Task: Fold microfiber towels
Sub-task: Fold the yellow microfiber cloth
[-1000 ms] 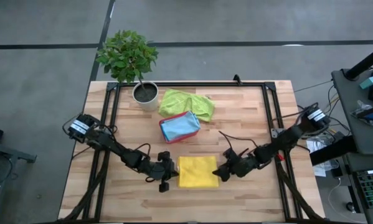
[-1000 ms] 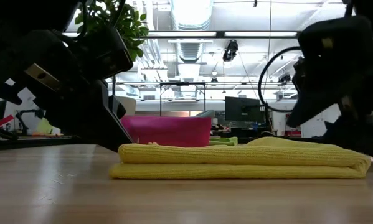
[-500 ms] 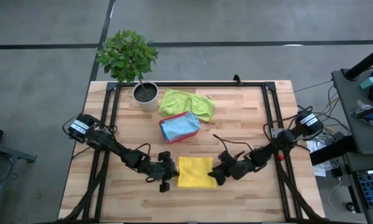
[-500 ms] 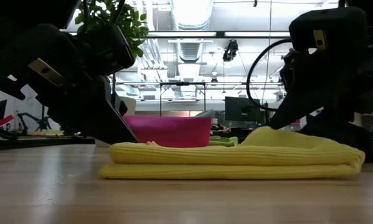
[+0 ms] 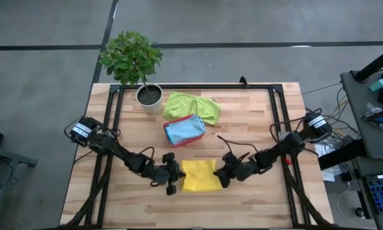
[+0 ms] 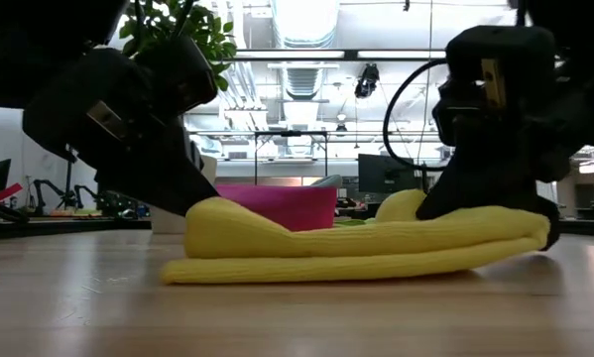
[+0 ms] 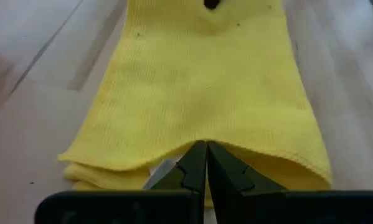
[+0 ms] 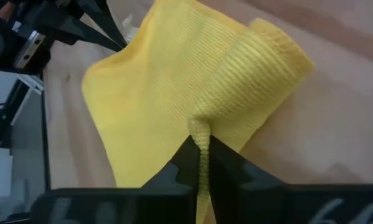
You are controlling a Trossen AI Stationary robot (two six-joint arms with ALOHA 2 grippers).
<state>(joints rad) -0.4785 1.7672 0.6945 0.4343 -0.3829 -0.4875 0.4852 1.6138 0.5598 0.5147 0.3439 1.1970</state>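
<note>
Two dark arms work over a light wooden table edged by a black metal frame, standing on a grey floor. A potted plant sits at the far left corner. Level across the table, the room behind shows ceiling strip lights, monitors and desks.

At the near middle of the table lies a folded yellow towel, pinched from both sides. From above it reads as a short rectangle, slightly longer across the table from left to right, its two ends pointing at the two grippers. From table height it is a flat stack with both ends lifted into humps and the middle sagging to the wood.

The left gripper is at the towel's left end, its jaws closed tight on that edge; the left wrist view shows the tips meeting over the fold. The right gripper is at the right end, jaws likewise closed, with a ridge of cloth bunched up between them in its wrist view.

Farther back, well apart, a light blue towel fills a pink tray, and a lime green towel lies crumpled just behind it.
</note>
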